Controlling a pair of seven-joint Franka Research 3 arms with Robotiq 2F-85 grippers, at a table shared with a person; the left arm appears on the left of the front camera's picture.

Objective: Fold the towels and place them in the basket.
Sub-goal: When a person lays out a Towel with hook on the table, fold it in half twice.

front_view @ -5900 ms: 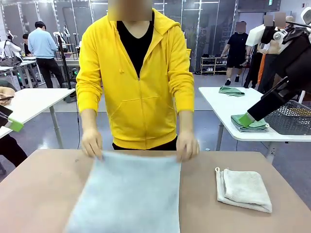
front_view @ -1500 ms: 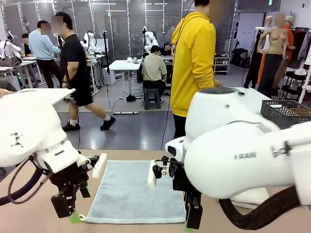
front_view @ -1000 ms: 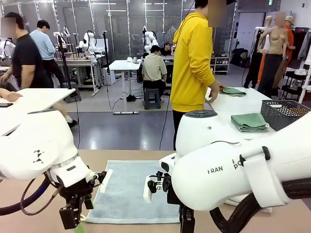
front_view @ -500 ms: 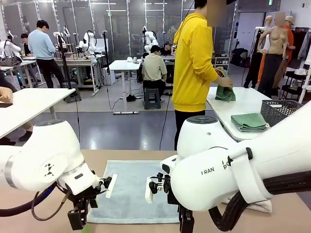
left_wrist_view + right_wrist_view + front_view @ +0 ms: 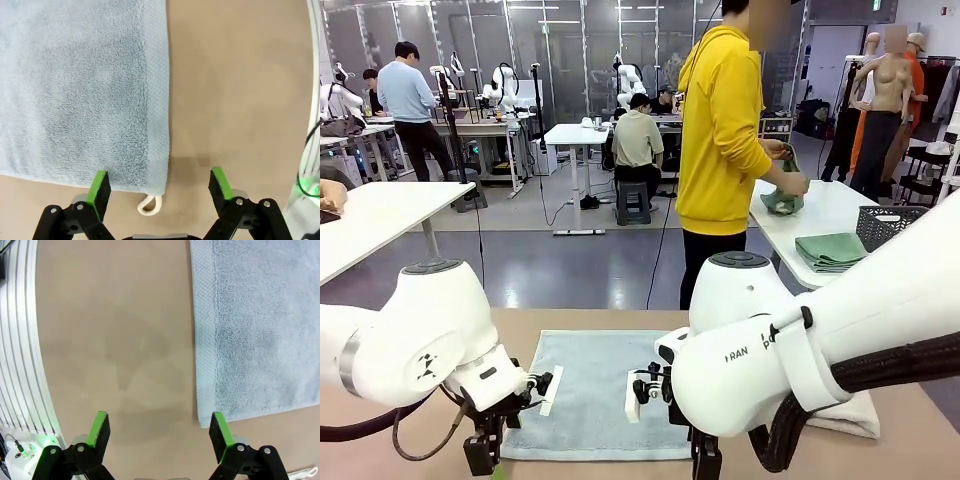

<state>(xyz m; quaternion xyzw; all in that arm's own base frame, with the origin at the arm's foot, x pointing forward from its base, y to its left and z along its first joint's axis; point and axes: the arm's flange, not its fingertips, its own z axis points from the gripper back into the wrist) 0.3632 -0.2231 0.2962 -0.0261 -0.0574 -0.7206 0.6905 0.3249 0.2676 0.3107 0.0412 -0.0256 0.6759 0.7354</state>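
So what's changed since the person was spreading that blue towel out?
The person turned to the table behind and picked up a green cloth. The left hand and right hand came down over the near corners of the blue towel, open, gripping nothing. The white towel stayed beside it.

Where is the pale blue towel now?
Front view: the pale blue towel lies flat in the middle of the table, its near corners by the open left gripper and open right gripper.
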